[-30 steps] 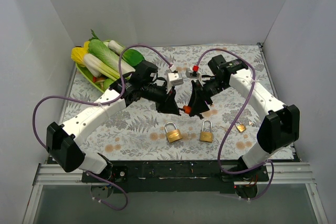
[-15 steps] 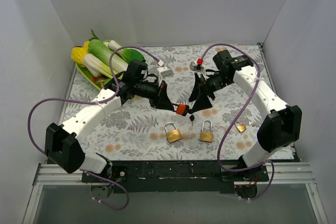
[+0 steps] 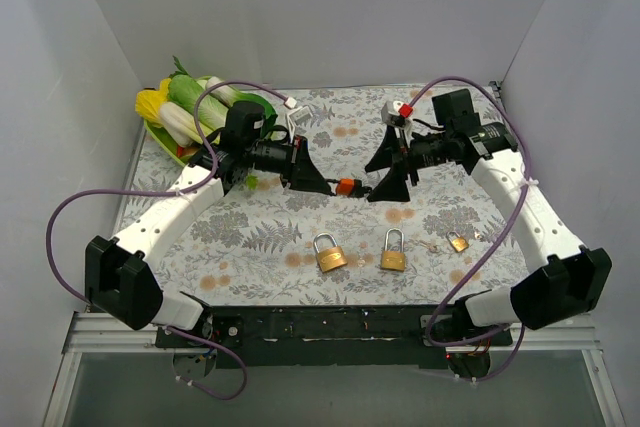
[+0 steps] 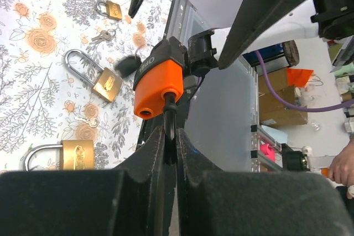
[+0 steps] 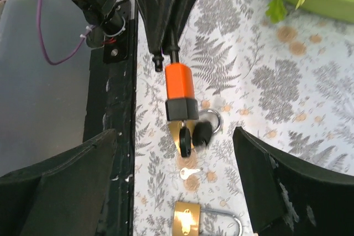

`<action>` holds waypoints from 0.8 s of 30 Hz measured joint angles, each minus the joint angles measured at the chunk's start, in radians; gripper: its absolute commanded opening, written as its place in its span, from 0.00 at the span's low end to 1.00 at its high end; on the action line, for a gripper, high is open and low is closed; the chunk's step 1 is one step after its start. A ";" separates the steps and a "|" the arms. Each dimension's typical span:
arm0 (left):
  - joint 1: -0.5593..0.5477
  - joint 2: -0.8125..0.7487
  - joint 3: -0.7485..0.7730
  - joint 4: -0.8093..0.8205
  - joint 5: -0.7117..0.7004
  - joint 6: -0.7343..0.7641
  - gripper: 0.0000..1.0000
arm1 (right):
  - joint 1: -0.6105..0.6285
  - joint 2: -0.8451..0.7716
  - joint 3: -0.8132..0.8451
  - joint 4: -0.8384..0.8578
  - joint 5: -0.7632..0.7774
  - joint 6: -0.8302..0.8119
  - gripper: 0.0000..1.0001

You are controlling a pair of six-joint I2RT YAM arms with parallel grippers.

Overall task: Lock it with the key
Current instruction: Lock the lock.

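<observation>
The left gripper [image 3: 320,184] is pressed together on the thin metal shackle [image 4: 168,115] of the orange plastic-covered padlock [image 4: 160,85] and holds it in the air above the floral tablecloth [image 3: 250,237], between the two arms. A black-headed key [image 5: 194,134] hangs at the padlock's black end, apparently in the keyhole, while the right gripper [image 3: 373,182] is spread wide just beside that end and holds nothing. One shackle hole [image 4: 146,114] looks empty, so I judge the padlock is not closed yet: closing the shackle and turning the key remain.
</observation>
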State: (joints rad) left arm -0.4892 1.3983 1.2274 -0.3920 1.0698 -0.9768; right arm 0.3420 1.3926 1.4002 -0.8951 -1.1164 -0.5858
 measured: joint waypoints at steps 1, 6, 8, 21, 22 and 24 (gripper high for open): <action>0.000 0.000 0.000 0.009 0.006 -0.012 0.00 | 0.006 -0.018 -0.003 0.033 0.004 0.017 0.93; 0.000 0.000 0.000 0.048 0.027 -0.076 0.00 | 0.072 -0.069 -0.004 0.137 0.053 0.060 0.91; 0.000 -0.002 0.000 0.068 0.035 -0.100 0.00 | 0.104 -0.072 -0.006 0.160 0.077 0.064 0.88; 0.000 -0.054 -0.006 0.132 0.047 -0.143 0.00 | 0.199 -0.053 -0.014 0.194 0.187 0.082 0.10; 0.000 -0.057 -0.007 0.131 0.046 -0.137 0.00 | 0.200 -0.051 -0.014 0.194 0.188 0.084 0.03; 0.000 -0.061 -0.009 0.126 0.042 -0.118 0.00 | 0.202 -0.045 -0.012 0.187 0.179 0.087 0.01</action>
State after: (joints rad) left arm -0.4896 1.3369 1.2182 -0.2657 1.1118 -1.0950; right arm 0.5438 1.3476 1.3880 -0.7082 -0.9379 -0.4992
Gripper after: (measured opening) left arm 0.059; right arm 0.303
